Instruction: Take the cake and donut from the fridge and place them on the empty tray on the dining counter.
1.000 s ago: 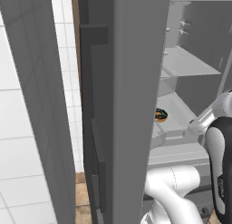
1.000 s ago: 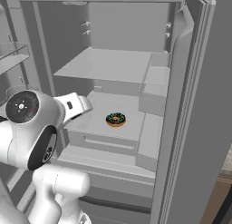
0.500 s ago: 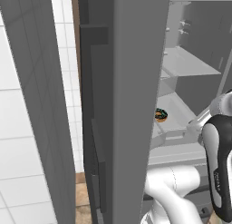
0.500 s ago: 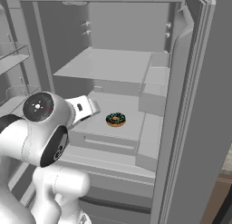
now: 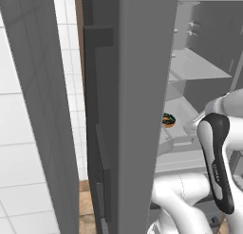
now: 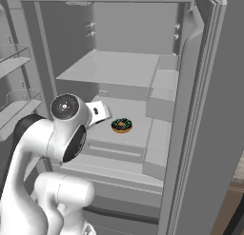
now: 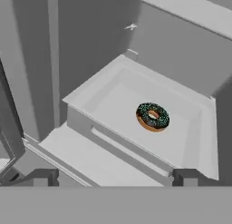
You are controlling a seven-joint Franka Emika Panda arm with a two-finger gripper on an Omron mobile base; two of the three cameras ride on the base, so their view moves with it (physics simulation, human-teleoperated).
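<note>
The donut [image 7: 152,116], a chocolate-glazed ring with green specks, lies flat on a pale lower shelf inside the open fridge [image 6: 205,134]. I also see the donut [image 6: 122,125] from the right base, and the donut [image 5: 168,120] peeks past the fridge door edge in the left base view. My gripper [image 7: 115,177] is open, its fingertips [image 7: 45,175] wide apart, short of the shelf's front lip with nothing between them. The donut sits ahead, slightly right of centre. The cake, the tray and the dining counter are out of view.
An upper shelf [image 6: 114,67] hangs over the donut's shelf. A raised front lip [image 7: 90,128] borders that shelf. Door bins [image 6: 16,103] line the left door. The open left door [image 5: 137,95] blocks much of the left base view, beside a white tiled wall [image 5: 28,133].
My arm's round joint has swung rightward and forward toward the fridge interior. The donut has stayed put and the gripper has stayed open.
</note>
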